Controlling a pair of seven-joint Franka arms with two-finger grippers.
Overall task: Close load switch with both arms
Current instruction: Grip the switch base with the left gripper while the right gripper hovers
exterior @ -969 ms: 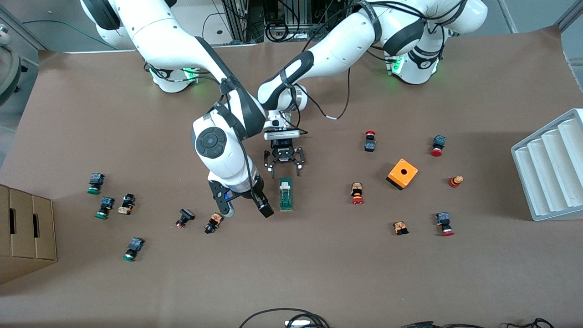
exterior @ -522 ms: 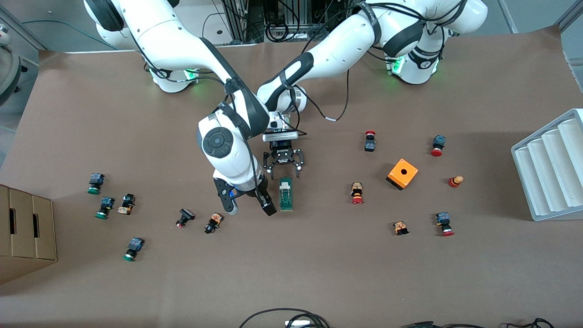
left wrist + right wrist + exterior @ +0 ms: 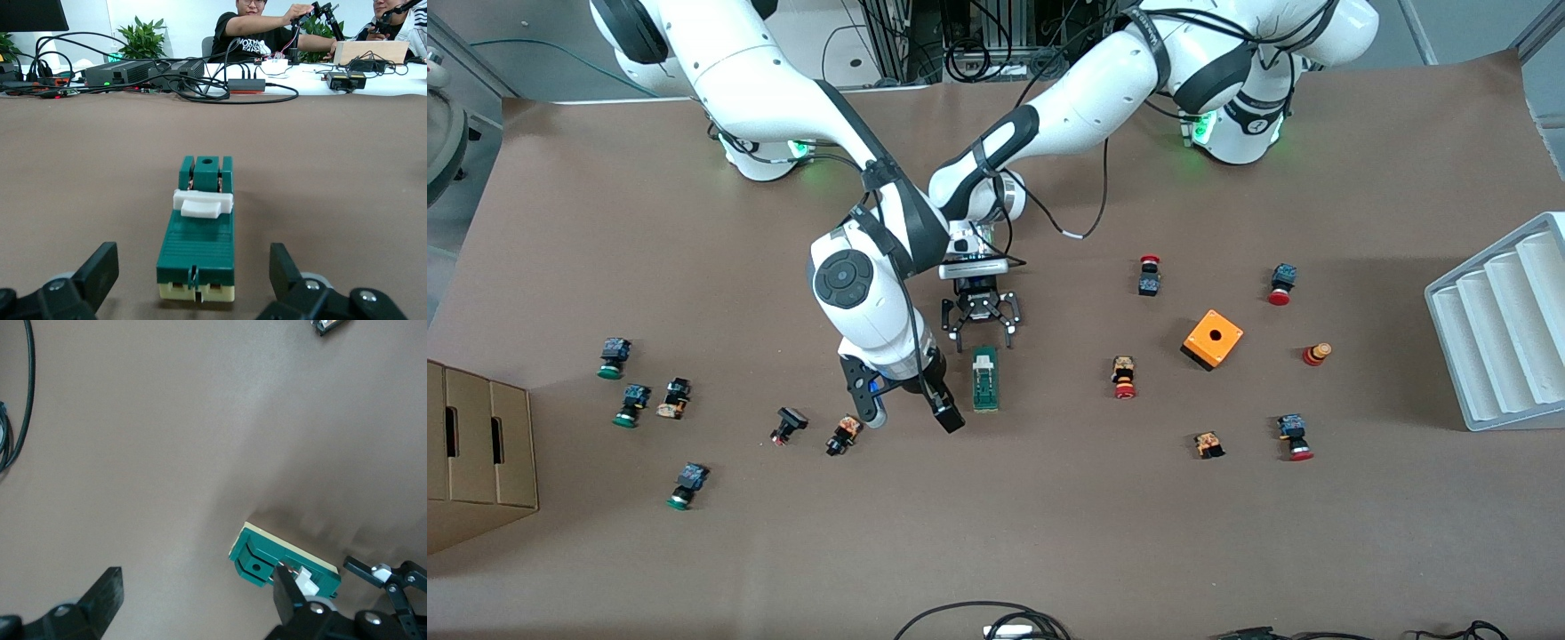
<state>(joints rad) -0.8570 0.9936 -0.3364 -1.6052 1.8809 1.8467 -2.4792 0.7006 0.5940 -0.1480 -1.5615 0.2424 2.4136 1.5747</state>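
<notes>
The load switch [image 3: 985, 378], a narrow green block with a white lever, lies flat at mid-table. It also shows in the left wrist view [image 3: 200, 227] and the right wrist view [image 3: 267, 560]. My left gripper [image 3: 982, 336] is open and low at the switch's end farther from the front camera. In its own view [image 3: 192, 263] the fingers stand on either side of that end, apart from it. My right gripper [image 3: 908, 411] is open and empty beside the switch, toward the right arm's end of the table. Its fingers [image 3: 288, 590] are well above the table.
Small buttons lie scattered; one [image 3: 843, 435] is close by the right gripper and a red-capped one [image 3: 1124, 377] lies toward the left arm's end. An orange cube box [image 3: 1213, 339], a white ridged tray [image 3: 1494, 338] and a cardboard box [image 3: 480, 453] are at the sides.
The right arm swung slightly toward the switch and then back, so its gripper sits almost where it began. The left gripper edged a little closer to the switch. The switch has not moved.
</notes>
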